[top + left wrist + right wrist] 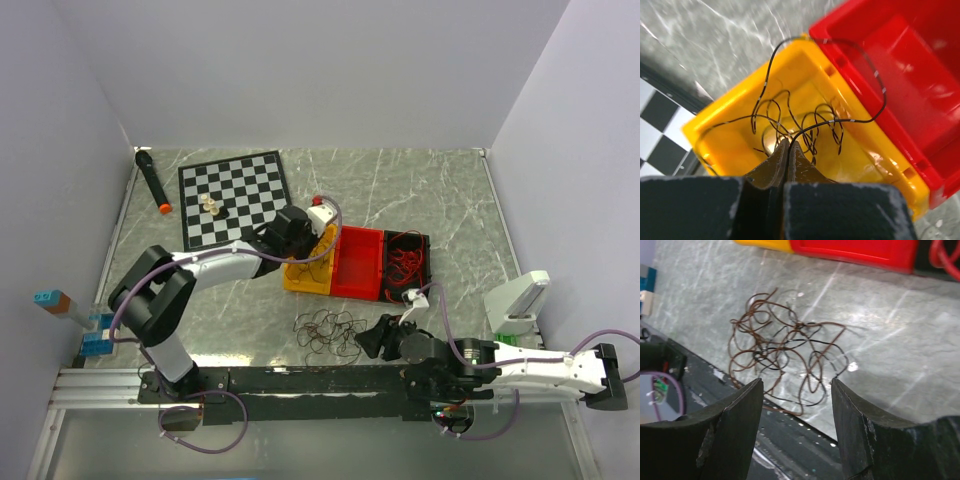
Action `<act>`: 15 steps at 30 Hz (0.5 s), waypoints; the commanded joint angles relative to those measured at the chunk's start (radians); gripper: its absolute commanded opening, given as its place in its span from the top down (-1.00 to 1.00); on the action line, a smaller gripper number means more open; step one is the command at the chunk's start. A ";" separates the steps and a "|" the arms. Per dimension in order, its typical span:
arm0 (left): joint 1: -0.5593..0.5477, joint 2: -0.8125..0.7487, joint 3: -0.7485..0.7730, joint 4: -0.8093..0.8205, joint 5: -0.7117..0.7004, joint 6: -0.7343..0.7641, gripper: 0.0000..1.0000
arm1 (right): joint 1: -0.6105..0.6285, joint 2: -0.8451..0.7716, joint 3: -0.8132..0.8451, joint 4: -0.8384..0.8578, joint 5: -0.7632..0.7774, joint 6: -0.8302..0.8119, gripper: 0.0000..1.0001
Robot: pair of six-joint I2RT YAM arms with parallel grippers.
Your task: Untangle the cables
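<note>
Left wrist: left gripper pinches thin black curly wire, liable to snag on yellow plastic bin. Right gripper gapes wide.

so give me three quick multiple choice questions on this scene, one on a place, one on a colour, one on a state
1. Where does the loose tangle of cables lie?
A in the red bin
B on the table
C on the chessboard

2. What colour is the bin under the left gripper?
A yellow
B blue
C green

3. How is the right gripper?
A shut on a cable
B holding a chess piece
C open

Answers:
1 B, the tangle rests on the bare marbled surface.
2 A, that gripper, shut on a black cable, is over the yellow bin.
3 C, its jaws stand wide apart above the tangle.
</note>
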 commanded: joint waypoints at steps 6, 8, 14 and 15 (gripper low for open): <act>-0.011 0.057 0.060 -0.014 -0.030 0.050 0.98 | 0.013 -0.048 0.050 -0.070 0.050 -0.005 -0.28; -0.017 0.052 0.053 -0.011 -0.029 0.053 0.98 | 0.012 -0.052 0.045 -0.066 0.047 -0.003 -0.28; -0.019 0.014 0.046 -0.034 0.038 0.067 0.59 | 0.012 -0.014 0.062 -0.055 0.051 -0.007 -0.28; -0.019 0.011 0.045 -0.045 0.058 0.071 0.52 | 0.012 -0.005 0.067 -0.050 0.051 -0.010 -0.28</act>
